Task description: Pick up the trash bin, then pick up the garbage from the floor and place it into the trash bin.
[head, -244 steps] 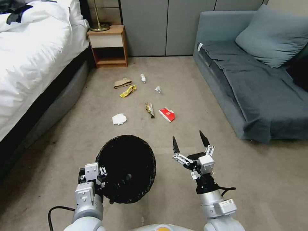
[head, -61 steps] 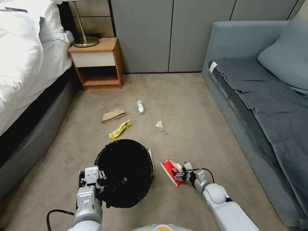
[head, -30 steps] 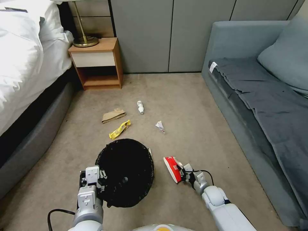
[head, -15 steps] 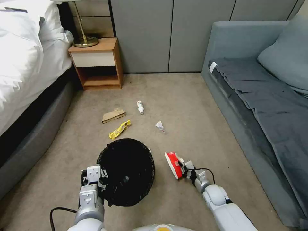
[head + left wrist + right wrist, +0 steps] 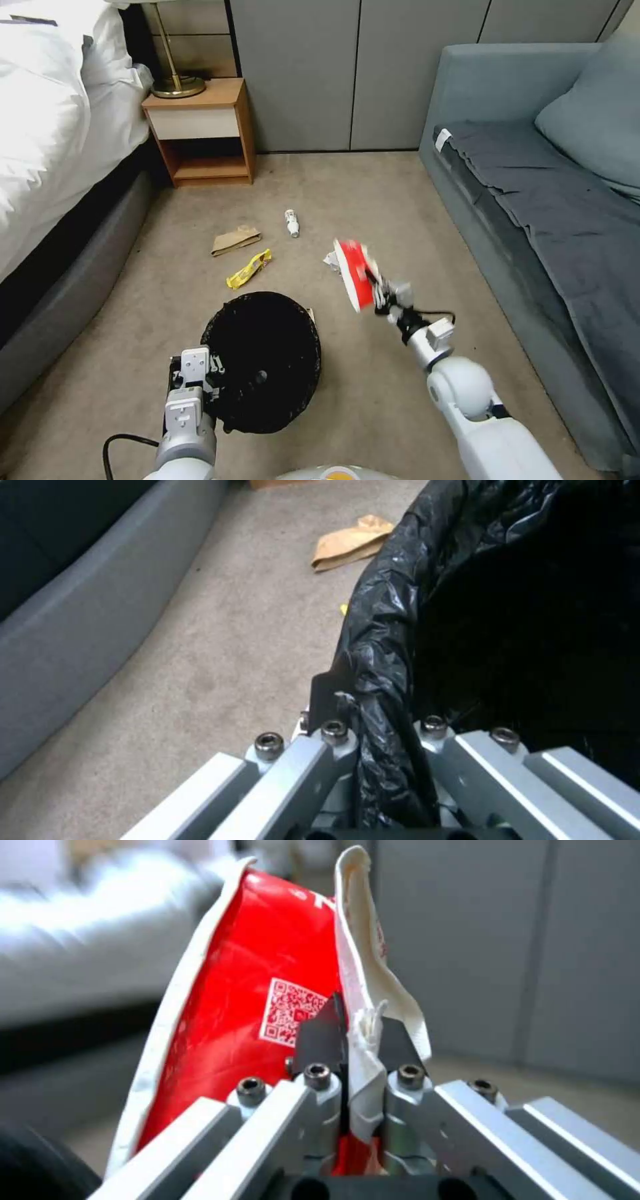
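The right gripper (image 5: 373, 285) pinches the white flap of the red carton (image 5: 353, 272) and holds it in the air beyond the bin (image 5: 263, 360), whose black-lined rim the left gripper (image 5: 373, 715) clamps, at least 5 pieces of litter lying on the carpet (image 5: 400, 220).

Bin (image 5: 263, 360) mouth open, unobstructed

Soft even indoor light — right wrist background motion-blurred, bedding overexposed.
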You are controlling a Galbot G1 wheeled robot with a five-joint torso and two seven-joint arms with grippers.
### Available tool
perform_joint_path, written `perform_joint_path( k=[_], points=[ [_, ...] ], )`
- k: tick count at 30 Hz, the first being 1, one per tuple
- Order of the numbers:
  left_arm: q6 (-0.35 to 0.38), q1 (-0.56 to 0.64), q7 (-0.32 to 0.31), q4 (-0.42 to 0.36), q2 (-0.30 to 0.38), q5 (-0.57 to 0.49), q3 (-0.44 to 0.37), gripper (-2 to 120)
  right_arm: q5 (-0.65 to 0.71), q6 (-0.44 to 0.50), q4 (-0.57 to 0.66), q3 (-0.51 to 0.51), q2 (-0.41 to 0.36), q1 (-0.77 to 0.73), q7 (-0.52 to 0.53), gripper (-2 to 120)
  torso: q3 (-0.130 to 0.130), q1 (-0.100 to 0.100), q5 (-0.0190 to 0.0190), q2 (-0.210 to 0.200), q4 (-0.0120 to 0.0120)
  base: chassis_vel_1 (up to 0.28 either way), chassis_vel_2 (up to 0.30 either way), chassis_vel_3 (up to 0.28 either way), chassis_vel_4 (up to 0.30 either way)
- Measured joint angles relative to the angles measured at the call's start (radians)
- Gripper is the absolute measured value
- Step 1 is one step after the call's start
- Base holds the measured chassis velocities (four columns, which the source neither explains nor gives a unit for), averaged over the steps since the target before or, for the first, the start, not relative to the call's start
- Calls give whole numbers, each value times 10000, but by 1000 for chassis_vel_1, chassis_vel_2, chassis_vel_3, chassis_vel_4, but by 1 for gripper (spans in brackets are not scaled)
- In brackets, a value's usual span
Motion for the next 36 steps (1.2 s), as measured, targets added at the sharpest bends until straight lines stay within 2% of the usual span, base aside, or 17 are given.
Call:
perform_joint_path(
  k=[2,5,10,16,22,28,35,36],
  points=[
    [-1,-12,0,32,-20,26,37,1,173,242,969,-375,-95,-212,-229,0,0,0,0,0,0,0,0,0,0],
    [-3,-17,0,51,-26,65,48,1,150,414,1544,-863,-209,-456,-363,0,0,0,-1,0,-1,0,0,0,0],
    [-26,-12,0,58,-31,170,90,1,-520,606,1724,-1950,-500,-809,-380,0,0,0,1,0,0,0,0,0,0],
    [-48,40,5,57,-63,291,169,1,-1117,672,1102,-2895,-686,-904,-241,0,1,0,0,0,-1,0,0,0,0],
    [-54,114,13,-4,-73,421,235,1,-1405,853,-133,-3592,-396,-733,-153,0,1,0,1,0,0,0,0,0,0],
    [-54,147,17,-51,-56,439,244,1,-1568,968,-1036,-3766,-156,-560,-146,0,1,0,1,0,0,0,0,0,0],
    [-54,115,17,-81,-46,430,242,1,-1724,1039,-1289,-3726,-211,-616,-145,0,1,0,0,0,-1,0,0,0,0],
    [-54,108,18,-81,-39,423,240,1,-1771,1039,-1292,-3710,-246,-652,-179,3,1,0,1,0,0,0,0,0,0]
  ],
)
